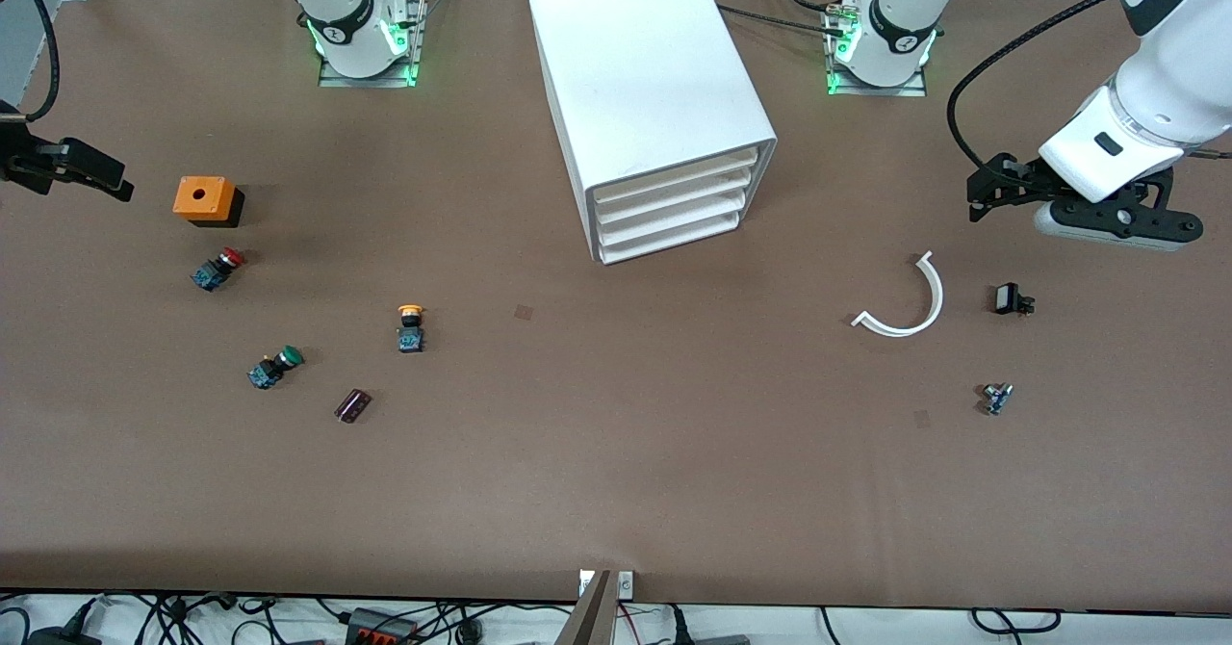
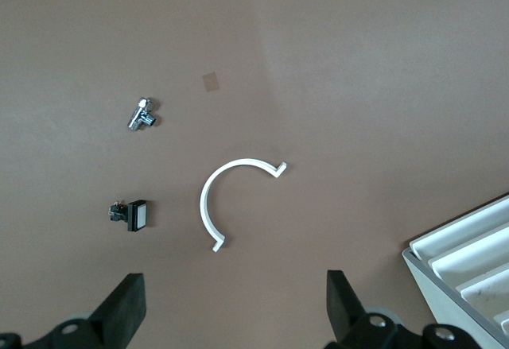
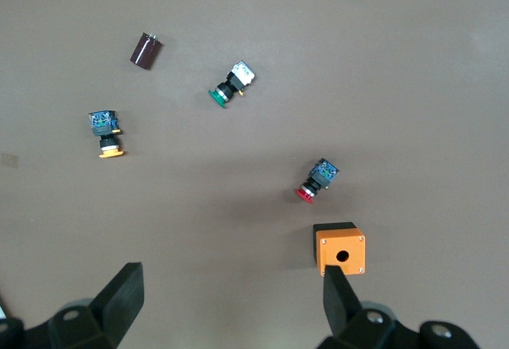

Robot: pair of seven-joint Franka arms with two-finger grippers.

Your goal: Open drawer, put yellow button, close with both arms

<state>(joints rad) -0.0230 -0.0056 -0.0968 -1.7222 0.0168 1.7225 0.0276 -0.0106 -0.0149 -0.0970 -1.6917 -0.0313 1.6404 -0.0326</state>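
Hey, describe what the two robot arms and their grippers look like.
Both arms are glossy white with dark grey joint rings and green lights at their bases. The left gripper and right gripper are black, two-fingered. A black cable loops along the left arm.

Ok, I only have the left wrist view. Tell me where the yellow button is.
Observer: The yellow button lies on the table toward the right arm's end, nearer to the front camera than the cabinet.
Operator: Tell me what could be mistaken for it.
Observer: A red button and a green button lie closer to the right arm's end than the yellow one.
Operator: Report the right gripper.
Observer: The right gripper hovers open over the table, beside an orange box, holding nothing.
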